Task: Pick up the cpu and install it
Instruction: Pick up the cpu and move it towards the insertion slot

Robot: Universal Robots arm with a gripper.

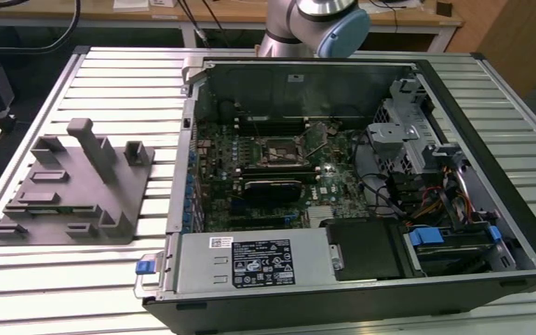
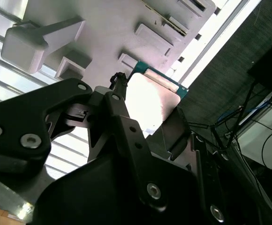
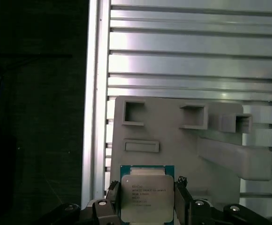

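Note:
The cpu (image 3: 147,197), a flat square chip with a silver top and a green rim, sits between my gripper's (image 3: 147,200) black fingers (image 3: 111,202), which press on two opposite edges. In the second wrist view the same cpu (image 2: 151,99) shows bright between the fingers (image 2: 118,104), held clear above the grey fixture block (image 2: 117,28). That fixture block (image 3: 173,136) lies well below the chip on the slatted metal table. In the exterior view the fixture block (image 1: 72,188) stands at the left, and the open computer case (image 1: 193,139) holds the motherboard with its black-framed socket (image 1: 278,150).
The arm's base (image 1: 315,28) rises behind the case. Inside the case are a power supply (image 1: 249,262), a drive cage (image 1: 407,139) and cables (image 1: 435,202). The table's edge (image 3: 93,117) borders dark floor beside the fixture. Tall pegs (image 1: 91,150) stick up from the fixture.

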